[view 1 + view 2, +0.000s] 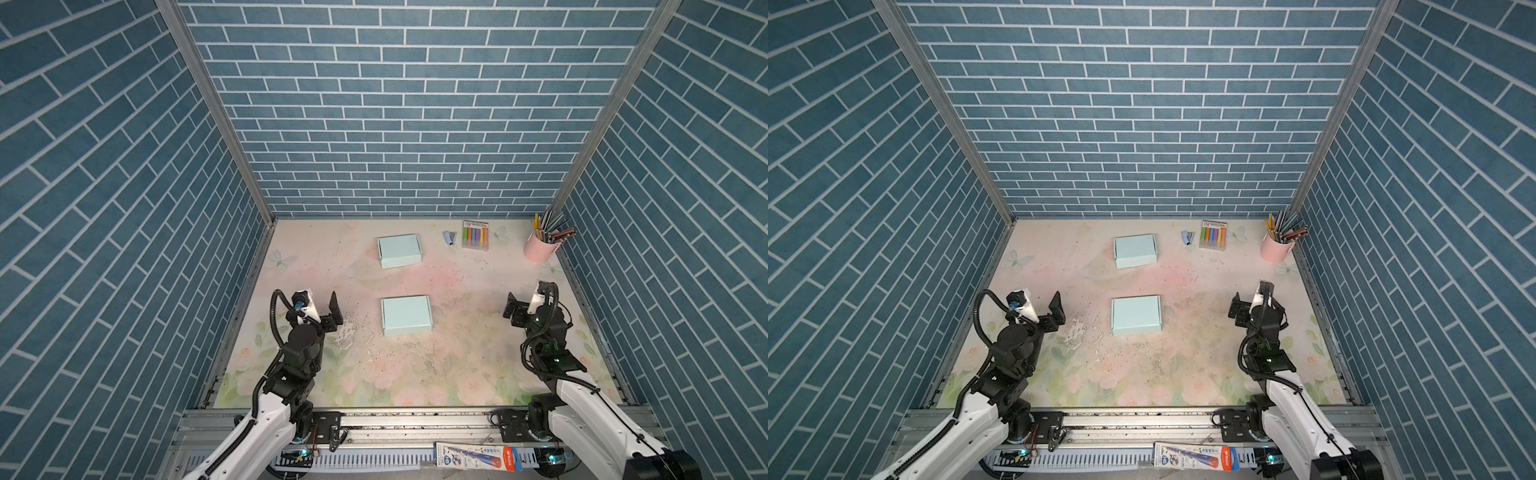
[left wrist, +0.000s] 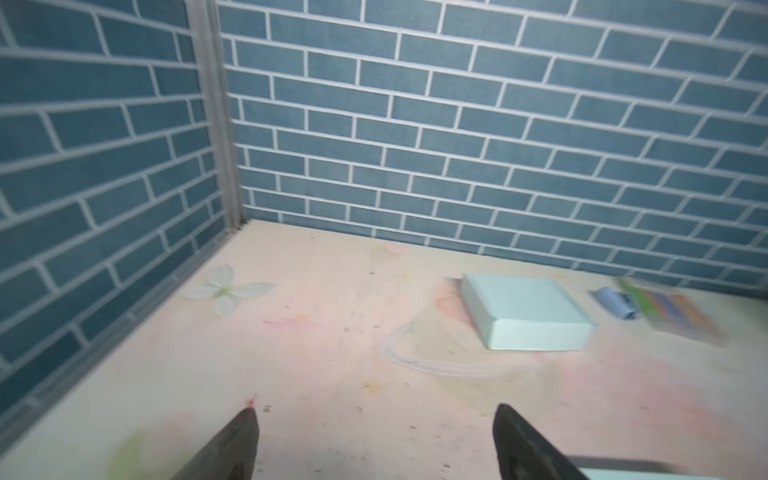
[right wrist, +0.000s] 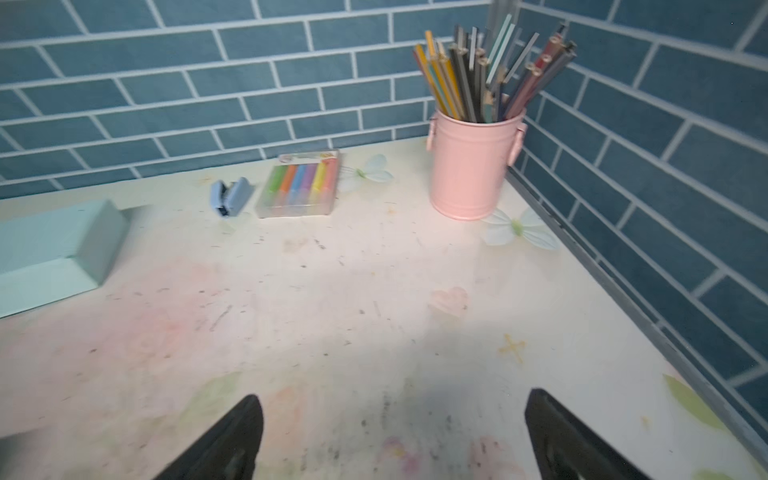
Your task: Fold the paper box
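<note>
Two closed light-blue paper boxes lie flat on the floral table in both top views. The nearer paper box [image 1: 407,316] [image 1: 1136,316] sits mid-table between the arms, and only its corner [image 2: 665,471] shows in the left wrist view. The farther box [image 1: 399,250] [image 1: 1135,250] [image 2: 528,311] [image 3: 54,249] lies towards the back wall. My left gripper [image 1: 322,301] [image 1: 1042,302] [image 2: 376,411] hovers open to the left of the nearer box, apart from it. On the right, my right gripper [image 1: 524,296] [image 1: 1250,295] [image 3: 392,399] is open and empty, well clear of both boxes.
At the back right stand a pink cup of pencils [image 1: 540,249] [image 3: 469,166], a pack of coloured markers [image 1: 475,235] [image 3: 301,187] and a small blue stapler [image 1: 449,238] [image 3: 230,197]. Blue brick walls close three sides. A printed package [image 1: 478,455] lies on the front rail.
</note>
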### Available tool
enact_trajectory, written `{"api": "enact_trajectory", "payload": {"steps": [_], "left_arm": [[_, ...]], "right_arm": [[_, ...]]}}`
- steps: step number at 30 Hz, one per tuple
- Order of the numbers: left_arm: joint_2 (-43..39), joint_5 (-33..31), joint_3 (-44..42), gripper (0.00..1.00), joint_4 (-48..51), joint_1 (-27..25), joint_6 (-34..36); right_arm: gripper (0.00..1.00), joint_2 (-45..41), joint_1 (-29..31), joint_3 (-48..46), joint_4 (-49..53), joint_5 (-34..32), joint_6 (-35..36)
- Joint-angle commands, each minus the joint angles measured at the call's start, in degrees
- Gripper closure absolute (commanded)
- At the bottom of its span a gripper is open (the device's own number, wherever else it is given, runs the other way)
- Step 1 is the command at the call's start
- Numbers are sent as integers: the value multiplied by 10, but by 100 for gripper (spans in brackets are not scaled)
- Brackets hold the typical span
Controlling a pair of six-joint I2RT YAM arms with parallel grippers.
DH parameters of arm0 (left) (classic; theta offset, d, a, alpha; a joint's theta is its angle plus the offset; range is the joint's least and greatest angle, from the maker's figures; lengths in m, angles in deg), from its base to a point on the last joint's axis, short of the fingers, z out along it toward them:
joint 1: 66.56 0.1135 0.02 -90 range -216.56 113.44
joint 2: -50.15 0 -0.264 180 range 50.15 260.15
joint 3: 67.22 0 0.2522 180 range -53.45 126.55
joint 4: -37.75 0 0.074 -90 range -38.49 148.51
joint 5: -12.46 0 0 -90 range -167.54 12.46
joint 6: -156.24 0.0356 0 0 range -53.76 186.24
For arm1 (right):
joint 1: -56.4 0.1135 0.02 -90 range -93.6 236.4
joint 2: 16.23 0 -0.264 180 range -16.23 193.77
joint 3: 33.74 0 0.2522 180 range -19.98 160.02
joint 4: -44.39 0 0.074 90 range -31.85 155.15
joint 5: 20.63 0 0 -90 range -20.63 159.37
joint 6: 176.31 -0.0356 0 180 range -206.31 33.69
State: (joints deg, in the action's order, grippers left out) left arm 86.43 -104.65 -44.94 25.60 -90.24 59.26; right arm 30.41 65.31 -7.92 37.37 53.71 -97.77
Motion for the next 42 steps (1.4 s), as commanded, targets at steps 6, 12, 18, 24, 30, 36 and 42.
{"api": "enact_trajectory", "payload": {"steps": [6, 12, 18, 24, 30, 36, 42], "left_arm": [[250, -35, -2, 12, -308, 95, 96], [434, 30, 26, 12, -432, 129, 102], [482, 96, 56, 12, -415, 158, 87], [505, 102, 55, 12, -431, 182, 61], [501, 106, 55, 11, -423, 181, 60], [503, 105, 54, 12, -426, 181, 60], [503, 107, 57, 11, -422, 183, 61]], "right_arm": [[1, 174, -64, -48, -341, 38, 41], [1, 288, -70, -23, -442, 54, 92], [1, 371, -83, -23, -520, 71, 85], [1, 399, -89, 22, -458, 60, 73], [1, 404, -89, 22, -465, 58, 73], [1, 402, -89, 21, -465, 59, 73], [1, 399, -89, 13, -477, 60, 73]]}}
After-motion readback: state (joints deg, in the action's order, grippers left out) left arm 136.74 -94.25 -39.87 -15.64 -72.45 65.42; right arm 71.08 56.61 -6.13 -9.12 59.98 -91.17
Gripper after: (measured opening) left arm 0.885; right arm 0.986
